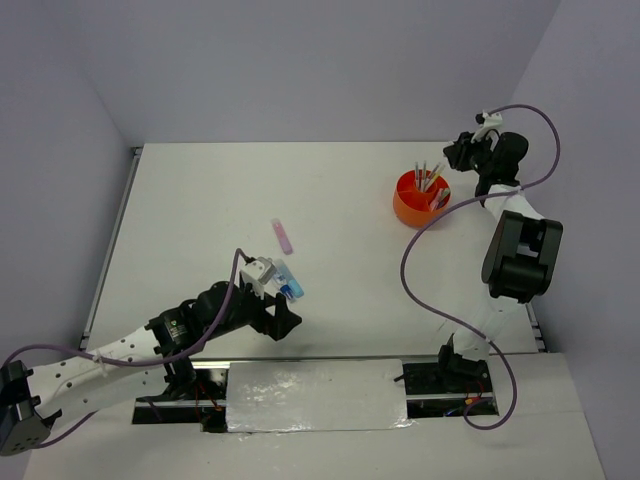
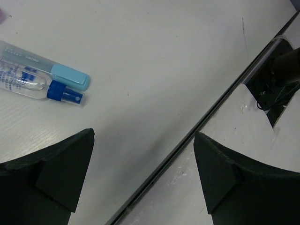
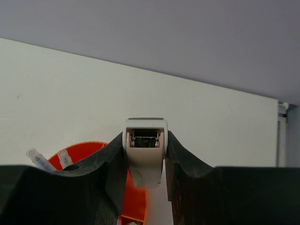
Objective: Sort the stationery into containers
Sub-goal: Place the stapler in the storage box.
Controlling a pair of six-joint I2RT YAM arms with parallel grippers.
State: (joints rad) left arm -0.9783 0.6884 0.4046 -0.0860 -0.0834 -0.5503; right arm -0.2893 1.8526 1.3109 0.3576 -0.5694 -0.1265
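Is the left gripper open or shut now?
Open: the left gripper has its fingers wide apart, with nothing held between them.

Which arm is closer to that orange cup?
Right. The right gripper, clamping a beige piece, hovers just beside the orange organiser; the left gripper is far across the table.
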